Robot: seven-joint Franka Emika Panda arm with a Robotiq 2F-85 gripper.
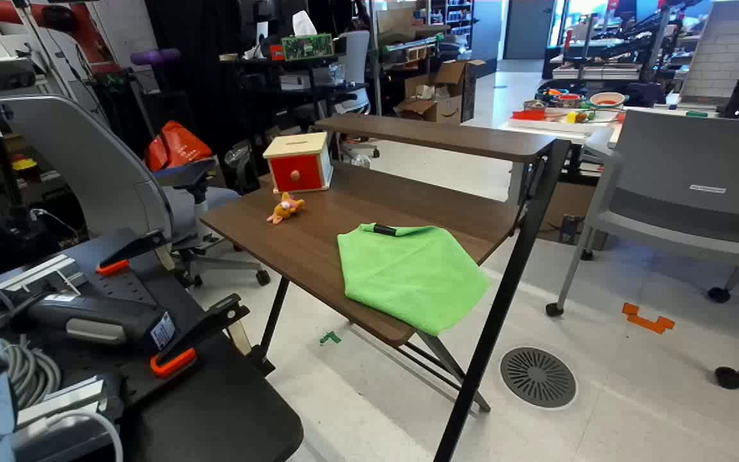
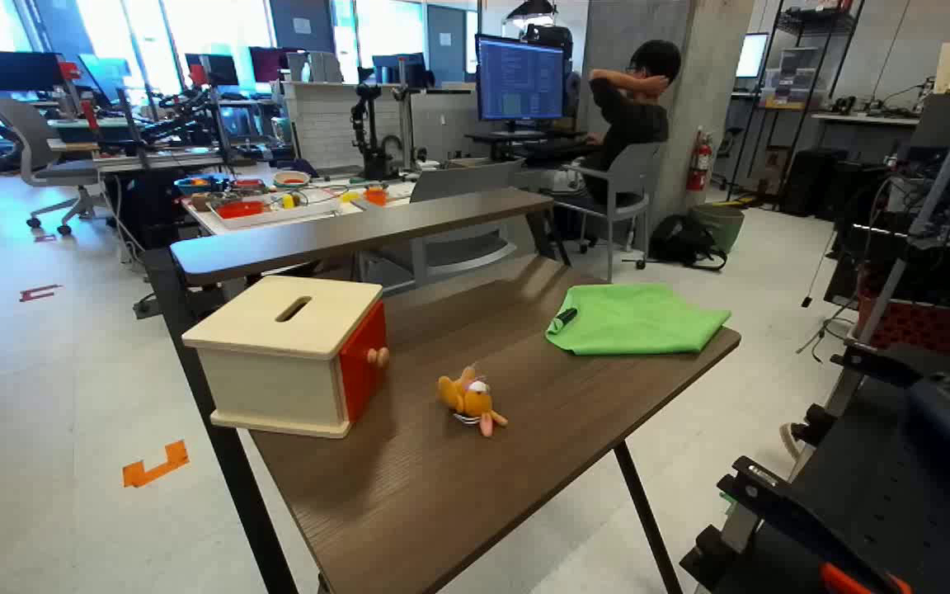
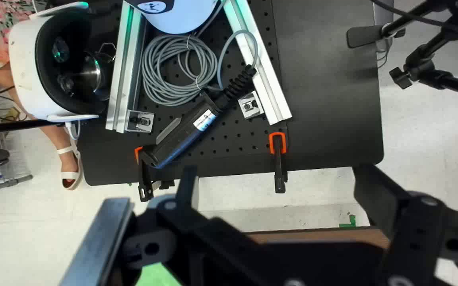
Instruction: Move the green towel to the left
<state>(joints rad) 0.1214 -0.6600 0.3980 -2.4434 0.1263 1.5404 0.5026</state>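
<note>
A green towel [image 1: 411, 276] lies on the brown desk [image 1: 408, 189], part of it hanging over the desk's edge. It also shows in an exterior view [image 2: 640, 320], flat near the desk's far right corner. A small black object [image 2: 564, 318], like a marker or clip, lies on the towel's edge. A corner of the towel shows at the bottom of the wrist view [image 3: 156, 276], partly hidden by the gripper. My gripper [image 3: 277, 176] is open, its fingers wide apart with nothing between them. The arm and gripper do not show in either exterior view.
A wooden box with a red drawer [image 2: 285, 355] and an orange plush toy [image 2: 471, 400] are on the desk. A raised shelf [image 1: 433, 136] spans the desk's back. A black table [image 3: 328, 91] holds cables, a black handheld device [image 3: 187, 133] and clamps [image 3: 278, 159].
</note>
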